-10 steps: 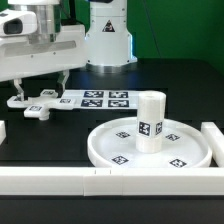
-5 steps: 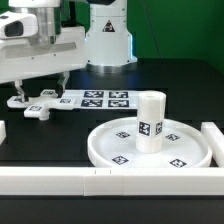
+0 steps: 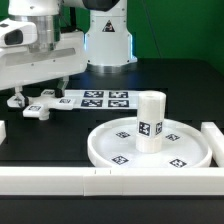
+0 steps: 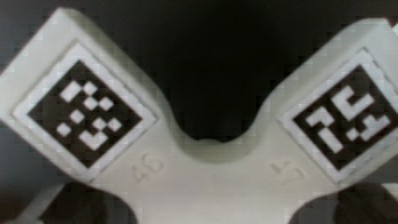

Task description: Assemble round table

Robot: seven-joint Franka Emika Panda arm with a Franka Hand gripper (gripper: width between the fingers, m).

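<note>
The small cross-shaped foot [image 3: 40, 105] lies on the black table at the exterior view's left. My gripper [image 3: 36, 96] is low over it, with the jaws apart on either side of it and nothing held. The wrist view shows the foot [image 4: 205, 165] very close, two of its tagged arms spreading out, with dark fingertips [image 4: 50, 206] at the frame's corners. The large round rimmed disc [image 3: 105, 150] lies at the front right. The short cylindrical leg [image 3: 150, 122] stands upright on its hub.
The marker board [image 3: 100, 99] lies flat behind the disc, just right of the foot. A long white bar [image 3: 60, 180] runs along the front, and another [image 3: 213, 135] stands at the right. The arm's base [image 3: 108, 35] is at the back.
My gripper has come down, closer onto the foot. The disc, leg and foot have not moved.
</note>
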